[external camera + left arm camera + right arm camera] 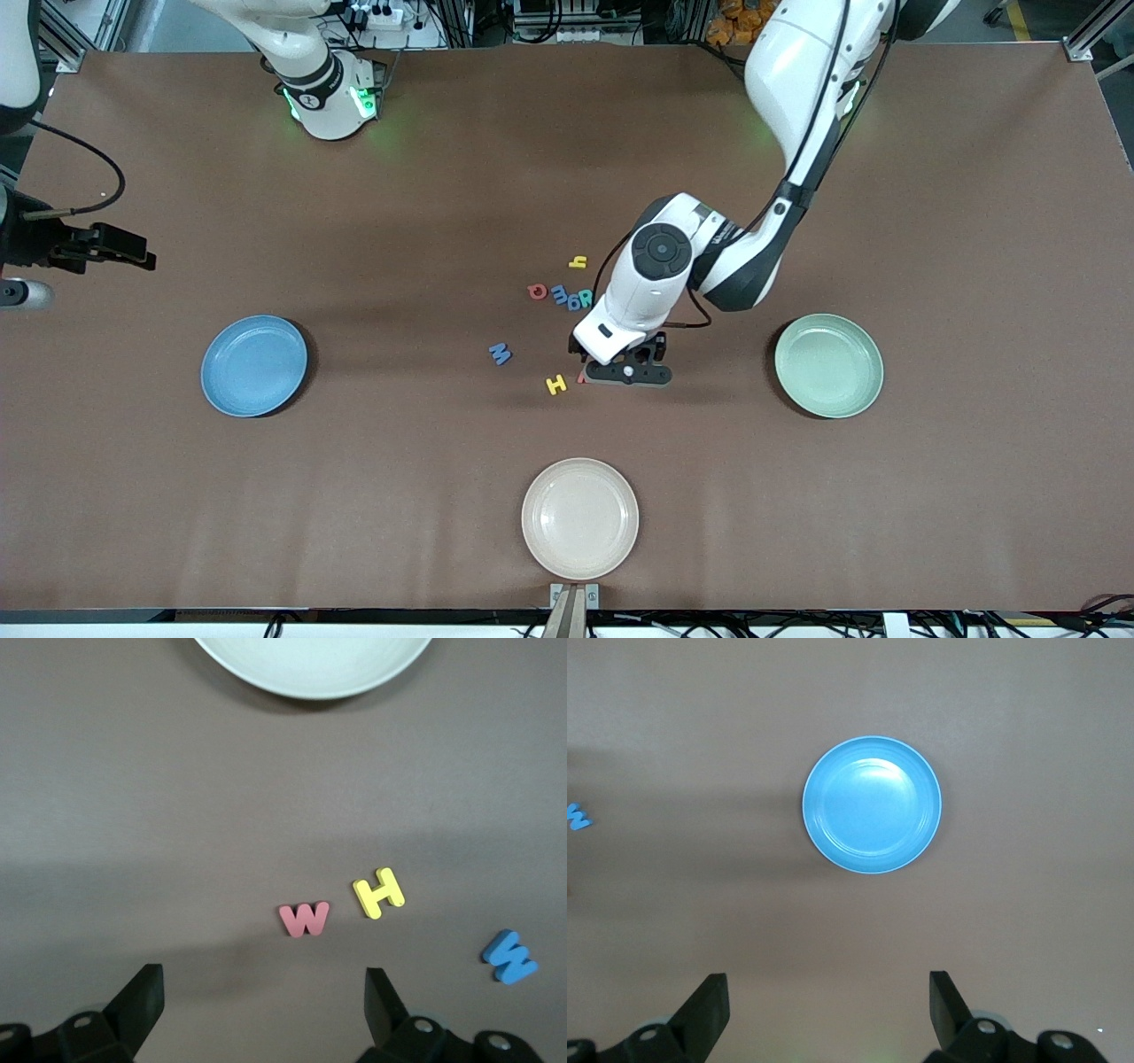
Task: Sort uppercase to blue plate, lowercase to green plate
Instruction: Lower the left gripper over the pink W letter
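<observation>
A: Front view, mid-frame: left pincer [631, 372] low over the tabletop [443, 496], jaws spread wide, holding nothing. The red w [583, 377] peeks out at its edge, yellow H [555, 384] just beside that.

B: Left wrist view agrees. Red w [305, 919] lies flat a little ahead of the two open fingertips [142, 992], apart from both. Yellow H [379, 892] next to it, blue M [509, 956] toward the frame's lower right.

A: Blue M [500, 354] sits in the front view's center, well apart from the blue plate [254, 365] at middle left. Above it a cluster: red Q [537, 291], blue m [559, 294], blue g [573, 302], green R [586, 298], nearly touching in a row; yellow y [578, 261] just above them.

B: Green plate [829, 365] at middle right, nothing on it. A beige plate [579, 518] at bottom center.

A: Right pincer [106, 246] waits at the left edge, up in the air. Right wrist view shows its jaws wide and bare, blue plate [872, 804] below, holding no letters.
</observation>
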`<state>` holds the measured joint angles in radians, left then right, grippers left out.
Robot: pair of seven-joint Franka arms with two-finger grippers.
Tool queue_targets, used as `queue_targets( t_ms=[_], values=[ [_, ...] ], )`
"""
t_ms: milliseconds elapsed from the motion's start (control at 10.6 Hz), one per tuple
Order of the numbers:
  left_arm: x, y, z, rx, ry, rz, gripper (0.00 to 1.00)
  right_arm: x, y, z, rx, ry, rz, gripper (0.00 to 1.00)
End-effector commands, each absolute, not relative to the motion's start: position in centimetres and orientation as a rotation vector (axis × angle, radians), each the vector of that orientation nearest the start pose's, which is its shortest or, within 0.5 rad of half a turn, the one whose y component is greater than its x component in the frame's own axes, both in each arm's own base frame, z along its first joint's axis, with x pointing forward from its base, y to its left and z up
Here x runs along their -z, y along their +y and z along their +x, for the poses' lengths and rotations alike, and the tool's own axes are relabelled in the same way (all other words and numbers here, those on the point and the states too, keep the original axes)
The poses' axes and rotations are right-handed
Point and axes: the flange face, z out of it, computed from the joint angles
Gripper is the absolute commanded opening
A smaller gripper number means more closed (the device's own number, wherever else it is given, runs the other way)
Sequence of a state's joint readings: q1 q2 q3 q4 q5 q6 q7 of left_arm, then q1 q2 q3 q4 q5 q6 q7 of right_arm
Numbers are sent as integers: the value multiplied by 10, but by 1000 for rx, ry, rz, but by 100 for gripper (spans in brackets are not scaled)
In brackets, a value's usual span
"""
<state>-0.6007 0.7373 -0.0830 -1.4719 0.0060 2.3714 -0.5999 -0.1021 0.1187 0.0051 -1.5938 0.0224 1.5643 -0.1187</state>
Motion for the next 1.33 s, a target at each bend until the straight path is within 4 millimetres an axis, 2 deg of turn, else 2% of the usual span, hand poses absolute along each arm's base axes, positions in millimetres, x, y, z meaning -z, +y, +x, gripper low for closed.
queue_targets(
  t_ms=[0,189,284,474,758,1231],
  values=[
    [-235,-469,584,206,103,-3281,98,-519,-60,593,-251,-20,-3071,100],
    [-226,-484,582,219,171,-3280,91,-498,-67,599,-294,-2,-3062,100],
    [-221,-487,582,215,188,-3269,90,-490,-74,601,-314,15,-3057,100],
    [-215,-489,582,213,244,-3222,82,-475,-87,602,-352,48,-3047,100],
    [-204,-496,585,233,262,-3205,82,-465,-92,604,-378,58,-3038,100],
    [-191,-491,592,256,293,-3170,78,-452,-93,606,-407,61,-3031,100]
  ],
)
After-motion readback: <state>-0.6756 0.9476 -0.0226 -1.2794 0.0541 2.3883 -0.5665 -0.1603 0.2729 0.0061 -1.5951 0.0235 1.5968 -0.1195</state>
